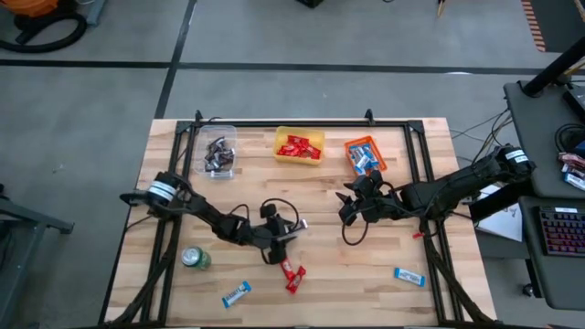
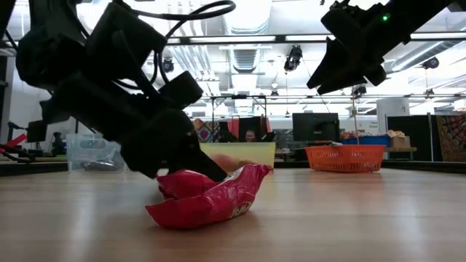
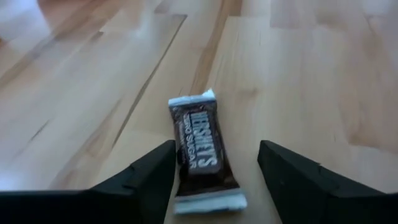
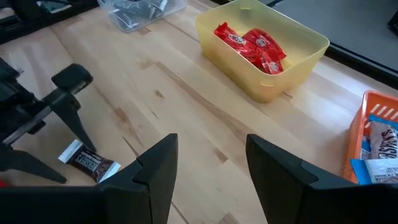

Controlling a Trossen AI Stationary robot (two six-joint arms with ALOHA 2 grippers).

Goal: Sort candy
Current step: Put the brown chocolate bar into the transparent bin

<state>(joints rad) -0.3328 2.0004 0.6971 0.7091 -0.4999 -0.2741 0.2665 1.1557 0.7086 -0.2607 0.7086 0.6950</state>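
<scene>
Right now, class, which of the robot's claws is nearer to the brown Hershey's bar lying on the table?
Left. The left claw is open right at the brown Hershey's bar, fingers on either side. The right claw hangs farther off, toward the orange bin.

**Legible markings: wrappers**

Between my left jaws lies a dark brown candy bar (image 3: 204, 155) on the table (image 3: 311, 74); its wrapper reads "HERSHEY'S", with "ZERO SUGAR" beside it. I can also read part of "HERSHEY'S" on a wrapper in the orange bin.
</scene>
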